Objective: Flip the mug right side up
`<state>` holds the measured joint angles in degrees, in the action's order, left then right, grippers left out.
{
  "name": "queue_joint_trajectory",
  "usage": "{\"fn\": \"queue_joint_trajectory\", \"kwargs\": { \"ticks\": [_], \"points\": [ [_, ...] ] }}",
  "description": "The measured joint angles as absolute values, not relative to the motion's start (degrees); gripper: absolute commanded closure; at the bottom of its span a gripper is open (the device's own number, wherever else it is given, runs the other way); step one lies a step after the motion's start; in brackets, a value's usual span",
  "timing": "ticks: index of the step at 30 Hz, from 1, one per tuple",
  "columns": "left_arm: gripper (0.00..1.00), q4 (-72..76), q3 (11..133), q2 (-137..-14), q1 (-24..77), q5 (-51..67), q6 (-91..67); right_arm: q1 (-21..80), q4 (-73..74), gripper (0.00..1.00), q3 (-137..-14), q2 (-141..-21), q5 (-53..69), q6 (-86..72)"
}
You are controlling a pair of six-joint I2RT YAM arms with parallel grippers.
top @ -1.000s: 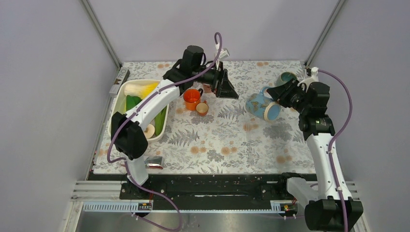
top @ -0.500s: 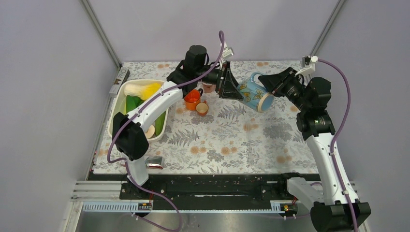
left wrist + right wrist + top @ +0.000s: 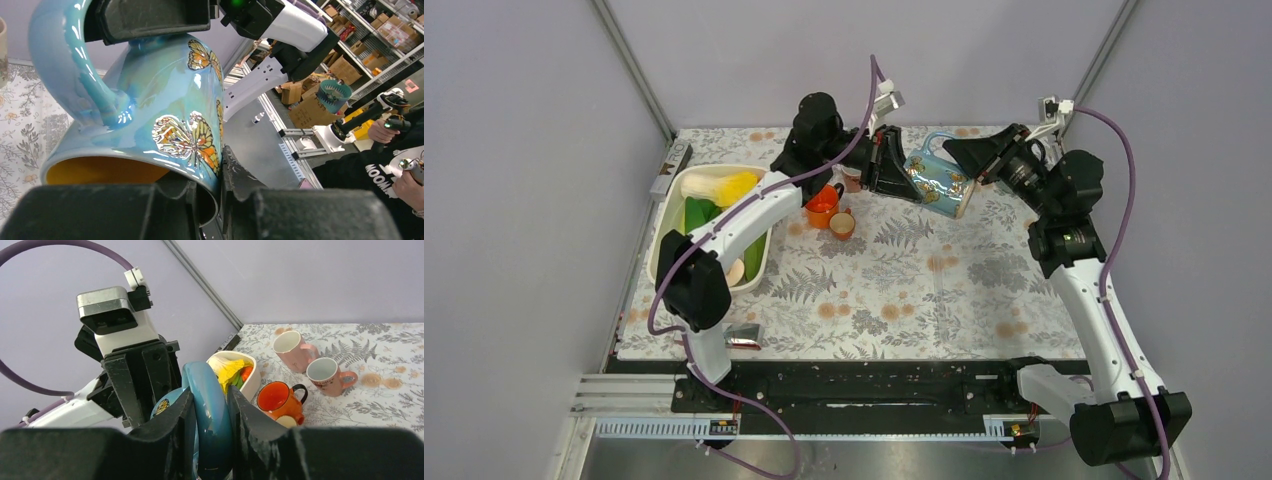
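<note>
The blue butterfly mug (image 3: pixel 934 178) is in the air above the far middle of the flowered tablecloth (image 3: pixel 874 290), and it is held from both sides. It is tilted. From above I cannot tell for sure where its mouth points, but it seems to point downward and toward the left gripper, so it is not yet right side up.

The right gripper (image 3: pixel 207 415) is pinching the mug's handle (image 3: pixel 205 385) between its two fingers. The left gripper (image 3: pixel 220 200) is pressed on the thin wall at the rim, one finger inside and one outside.

The risk comes from this double grip. If the two arms do not move together, the rigid mug is twisted between them and can slide out of one pinch, because the glaze looks smooth and shiny. If the right gripper lets go before the rim grip is firm, the mug can swing around that one small contact and drop. An orange mug (image 3: pixel 821 205) and a small cup (image 3: pixel 842 224) stand near, to its left, and a falling mug could strike them.
</note>
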<state>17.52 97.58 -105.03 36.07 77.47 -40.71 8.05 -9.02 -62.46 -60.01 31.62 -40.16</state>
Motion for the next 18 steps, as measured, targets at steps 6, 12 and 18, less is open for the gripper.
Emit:
{"fn": "queue_joint_trajectory", "kwargs": {
  "ticks": [6,12,18],
  "points": [
    [1.0,11.1,98.1,-104.8,35.6,76.5,-35.7,8.3,-10.9,0.27,-59.4,-59.8,30.2,-39.2],
    [1.0,-13.9,100.5,-105.5,37.5,57.9,-13.8,9.1,-4.3,0.01,-55.0,-62.1,24.8,-35.3],
    [1.0,-28.7,98.3,-107.0,37.2,40.7,7.4,9.2,3.7,0.01,-54.5,-66.3,21.3,-33.5]
  ]
}}
